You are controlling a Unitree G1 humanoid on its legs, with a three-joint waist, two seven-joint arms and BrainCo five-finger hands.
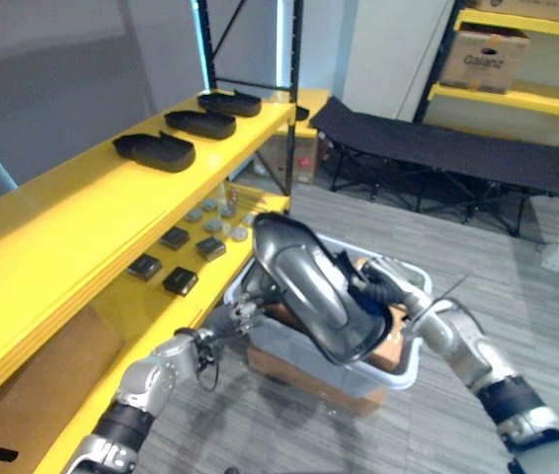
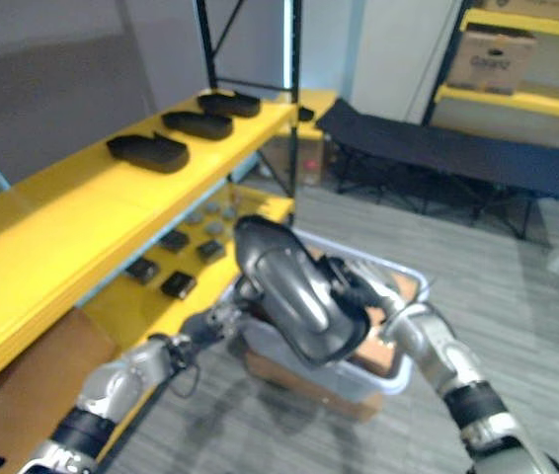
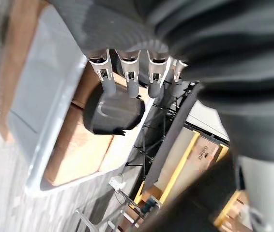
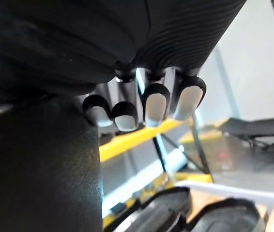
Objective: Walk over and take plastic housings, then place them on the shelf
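I hold a large black plastic housing [image 1: 314,291] in my right hand, lifted and tilted above a grey bin [image 1: 413,365]. My left hand [image 1: 248,296] is open beside its left side with straight fingers [image 3: 127,79]. My right hand [image 1: 380,288] grips the right edge, its fingertips [image 4: 151,104] curled against the housing [image 4: 40,169]. More housings [image 3: 113,113] lie in the bin [image 3: 40,96], also seen past the right hand [image 4: 224,217]. The yellow shelf's top board [image 1: 82,222] on my left carries three black housings [image 1: 154,150], [image 1: 200,122], [image 1: 230,102].
The bin rests on a cardboard box [image 1: 299,380] on the grey floor. Small dark and grey parts [image 1: 181,281] lie on the lower shelf board. A black folding cot [image 1: 457,148] stands behind, and another yellow rack with a cardboard box [image 1: 482,54] is at the far right.
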